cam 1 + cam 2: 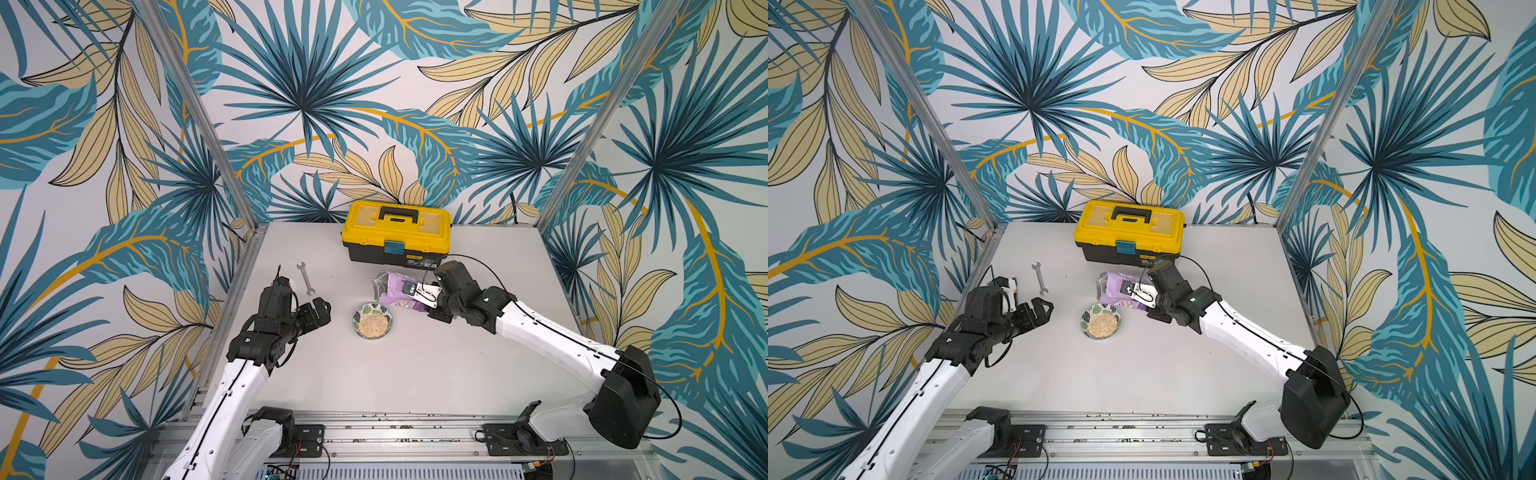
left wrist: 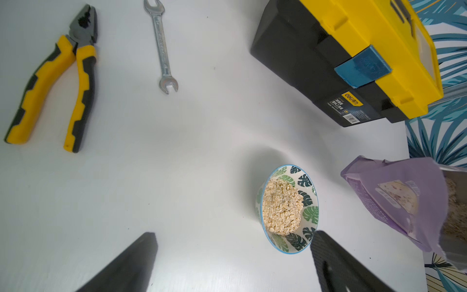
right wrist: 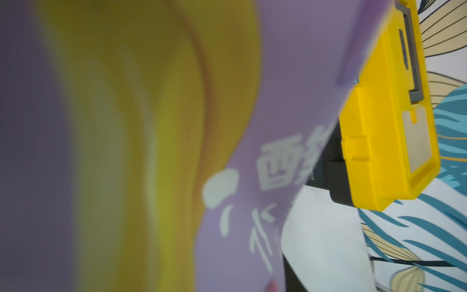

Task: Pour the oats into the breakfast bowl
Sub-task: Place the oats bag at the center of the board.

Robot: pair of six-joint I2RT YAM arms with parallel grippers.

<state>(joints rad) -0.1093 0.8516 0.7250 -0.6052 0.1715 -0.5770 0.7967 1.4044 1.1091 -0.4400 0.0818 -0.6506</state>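
- Left wrist view gives you the clearest read: the breakfast bowl (image 2: 309,215) stands upright on the surface (image 2: 177,164) with the oats (image 2: 281,207) filling it about halfway, so I judge the pour itself as good as done
- In both top views the pouch (image 1: 392,293) sits just behind the bowl, between it and the yellow toolbox (image 1: 397,230), and leans over with its clear top end turned toward the wrench (image 1: 305,278) side; its mouth is not above the bowl, and you cannot tell whether its base rests on the surface
- The right gripper (image 1: 413,291) has its jaws pinching the pouch around the middle; the right wrist view is filled with blurred purple print, so it shows closeness but not where the pads sit
- The left gripper (image 2: 232,263) has its jaws spread wide and empty, and it hovers near the bowl on the side away from the pouch, apart from it
- The step in hand looks like righting the pouch and parking it, so bring the mouth up first and let loose flakes slide back inside before you travel
- Turn the wrist slowly, because the soft film will likely buckle under a mid-body pinch and could flick grains out
- Pick a bare patch beside the bowl, well clear of the toolbox front and the bowl's rim
- Lower until the base sits flat, then part the jaws gently and lift straight away
- If it slumps, steady it with the free left jaws
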